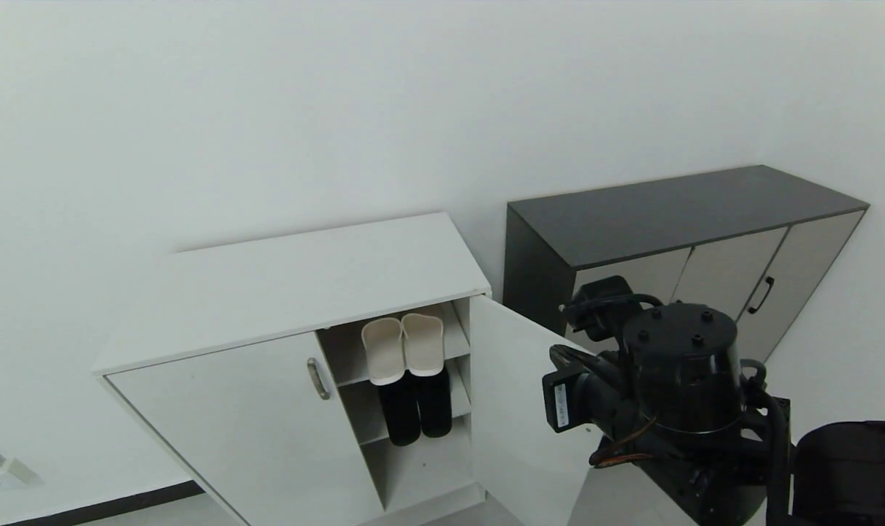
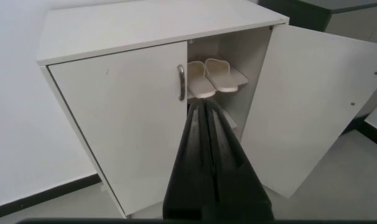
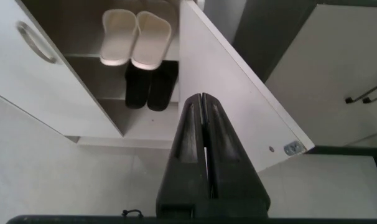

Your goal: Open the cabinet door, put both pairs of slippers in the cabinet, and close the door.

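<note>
Cabinet: white, standing against a pale wall. Its left door is closed and carries a curved metal handle at its inner edge. Its right door stands swung wide, exposing the right-hand compartment and its shelves.

White slippers: one pair, side by side on the upper shelf, their ends overhanging the shelf's front edge.

Black slippers: one pair, side by side on the shelf directly below, likewise projecting forward. Both pairs thus lie inside the cabinet, with the door not yet closed.

Left gripper: fingers pressed together on nothing, aimed at the opening just below the white pair and clear of the cabinet front.

Right gripper: fingers likewise clenched and empty, held in front of the open door's panel. Whether it touches the panel cannot be judged.

Dark cabinet: a second unit with pale doors, to the right of the white one, along the same wall.

Floor: pale and plain.
</note>
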Controlling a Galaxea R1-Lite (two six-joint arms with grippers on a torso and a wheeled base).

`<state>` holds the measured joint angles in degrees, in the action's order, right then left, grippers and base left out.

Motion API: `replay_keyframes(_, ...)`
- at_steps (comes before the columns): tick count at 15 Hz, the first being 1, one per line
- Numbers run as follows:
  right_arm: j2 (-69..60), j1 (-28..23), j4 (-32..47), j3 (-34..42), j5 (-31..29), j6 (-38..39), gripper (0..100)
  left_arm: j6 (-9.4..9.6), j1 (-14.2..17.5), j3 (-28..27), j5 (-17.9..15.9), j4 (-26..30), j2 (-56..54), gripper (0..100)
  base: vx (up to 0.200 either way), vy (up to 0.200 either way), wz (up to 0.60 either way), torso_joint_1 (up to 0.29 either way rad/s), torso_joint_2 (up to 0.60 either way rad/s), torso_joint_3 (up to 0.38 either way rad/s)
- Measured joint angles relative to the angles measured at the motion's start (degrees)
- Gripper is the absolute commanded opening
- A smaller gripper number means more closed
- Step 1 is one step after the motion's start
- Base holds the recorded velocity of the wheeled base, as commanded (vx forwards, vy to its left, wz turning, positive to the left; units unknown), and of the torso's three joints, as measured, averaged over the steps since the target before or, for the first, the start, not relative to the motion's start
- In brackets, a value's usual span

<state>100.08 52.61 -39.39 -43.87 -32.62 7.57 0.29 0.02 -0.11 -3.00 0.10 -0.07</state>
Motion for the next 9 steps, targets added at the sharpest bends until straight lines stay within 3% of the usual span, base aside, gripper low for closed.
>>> replay_keyframes(1, 0.0, 0.0, -0.2, 0.0, 0.0, -0.1, 0, -0.02, 0.0, 0.0, 0.0, 0.0, 0.0, 0, 0.000, 0.000, 0.00, 0.000, 0.00, 0.000)
replay_keyframes(5, 0.1, -0.5, -0.3, 0.0, 0.0, -0.1, 0, -0.02, 0.0, 0.0, 0.0, 0.0, 0.0, 0, -0.200, 0.000, 0.00, 0.005, 0.00, -0.001)
replay_keyframes(9, 0.5, -1.3, -0.4, -0.1, 0.0, -0.2, 0, -0.05, 0.0, 0.0, 0.1, 0.0, 0.0, 0, 0.000, 0.000, 0.00, 0.000, 0.00, 0.000)
